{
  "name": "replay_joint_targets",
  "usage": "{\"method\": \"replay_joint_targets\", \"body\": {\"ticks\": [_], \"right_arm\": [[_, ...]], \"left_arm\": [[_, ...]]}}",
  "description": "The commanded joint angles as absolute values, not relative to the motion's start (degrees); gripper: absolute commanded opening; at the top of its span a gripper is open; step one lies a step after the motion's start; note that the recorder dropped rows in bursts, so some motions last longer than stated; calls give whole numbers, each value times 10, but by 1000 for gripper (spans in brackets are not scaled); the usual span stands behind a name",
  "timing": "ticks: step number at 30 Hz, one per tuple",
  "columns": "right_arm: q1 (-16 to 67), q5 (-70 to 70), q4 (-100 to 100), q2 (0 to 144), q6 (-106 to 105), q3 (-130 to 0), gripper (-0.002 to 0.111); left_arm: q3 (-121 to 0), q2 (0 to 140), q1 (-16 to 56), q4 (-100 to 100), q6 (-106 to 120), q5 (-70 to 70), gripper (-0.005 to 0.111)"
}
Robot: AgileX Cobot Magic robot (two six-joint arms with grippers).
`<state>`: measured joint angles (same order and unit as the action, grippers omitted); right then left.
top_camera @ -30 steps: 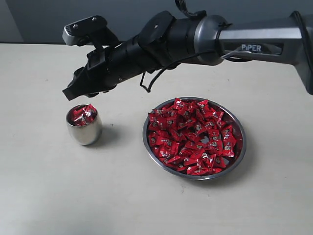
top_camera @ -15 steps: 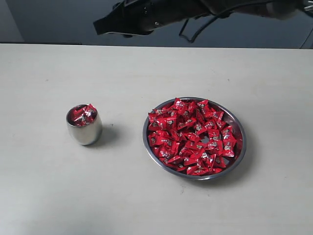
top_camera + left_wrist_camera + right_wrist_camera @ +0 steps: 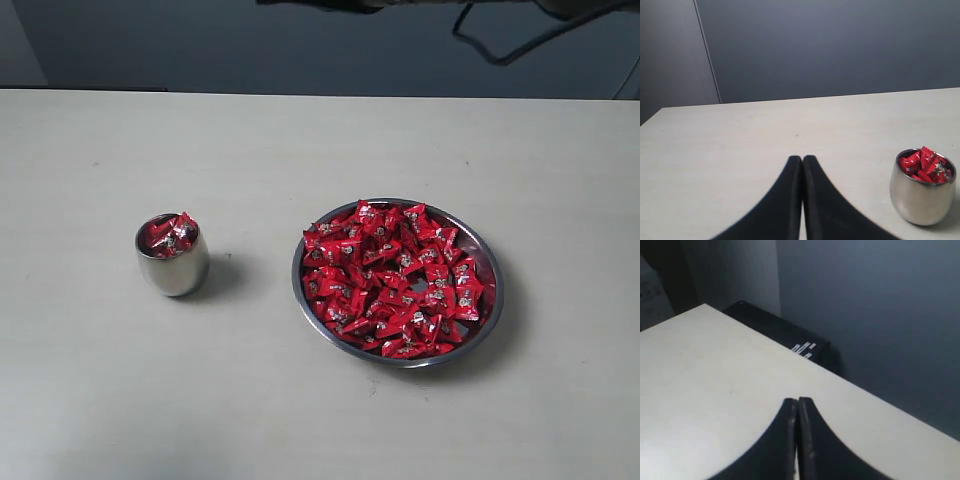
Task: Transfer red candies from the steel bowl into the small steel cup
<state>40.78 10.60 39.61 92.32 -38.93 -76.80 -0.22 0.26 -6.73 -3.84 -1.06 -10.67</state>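
Pale table [image 3: 100,400], one bowl [image 3: 487,262] (dozens of candies [image 3: 390,280]), one cup [image 3: 172,272] — left fingers [image 3: 782,205], right fingers [image 3: 780,440] closed, empty.

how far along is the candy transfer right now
Done: the small steel cup is filled to its rim with red candies. In hand: nothing; the left gripper and right gripper are both shut and empty. Left: the steel bowl holds a large heap of candies.

table [image 3: 90,400]: pale, matte | on it: small steel cup [image 3: 173,262], steel bowl [image 3: 480,325] | well apart
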Motion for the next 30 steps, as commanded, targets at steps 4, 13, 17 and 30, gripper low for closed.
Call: {"method": "replay_joint_targets", "body": {"ticks": [4,13,17,30], "right_arm": [[374,90,364,840,-388,-728,-1],[371,28,349,752,-390,-628,-1],[371,29,349,726,-390,-594,-1],[371,123,310,638,-374,-580,-1]], "left_arm": [[0,0,-68,-39,-11,-103,0],[0,0,-68,-39,-11,-103,0],[0,0,-68,-39,-11,-103,0],[0,0,-68,-39,-11,-103,0]]}}
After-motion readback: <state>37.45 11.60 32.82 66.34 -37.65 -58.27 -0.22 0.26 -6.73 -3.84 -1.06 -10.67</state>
